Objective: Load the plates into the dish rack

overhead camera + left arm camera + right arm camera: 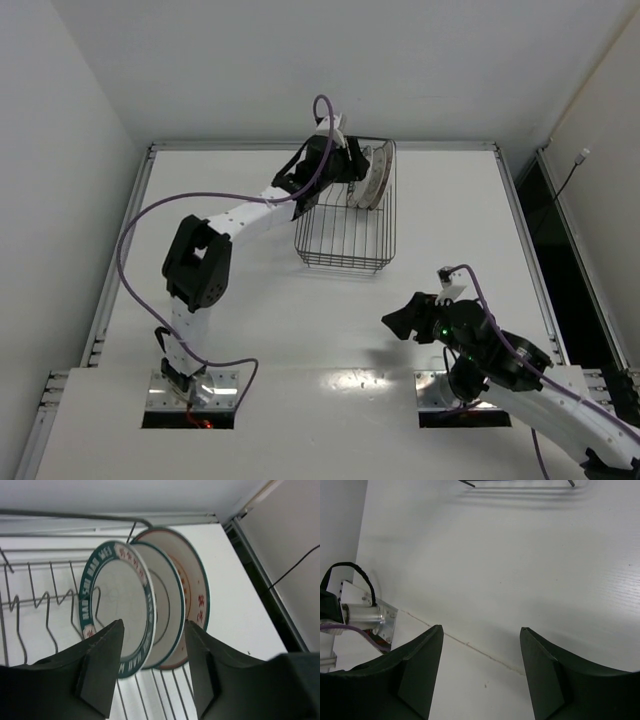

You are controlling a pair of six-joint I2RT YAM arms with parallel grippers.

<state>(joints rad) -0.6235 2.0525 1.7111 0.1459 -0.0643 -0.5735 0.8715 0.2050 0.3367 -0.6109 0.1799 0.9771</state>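
The dark wire dish rack [343, 266] stands at the back middle of the table. Three plates [376, 178] stand upright side by side at its far end. In the left wrist view the dark-green-rimmed plate [116, 605] is nearest, the white plate with a grey ring [167, 611] is in the middle, and the orange-patterned plate [196, 587] is behind. My left gripper [154, 626] is open right at the plates, its fingers [102, 665] on either side of their lower rims, holding nothing. My right gripper [400, 322] is open and empty over the table near its base.
The rack's upright prongs [47, 605] to the left of the plates hold nothing. The left arm's base mount [365, 617] and its cable show in the right wrist view. Walls close the table at the back and sides.
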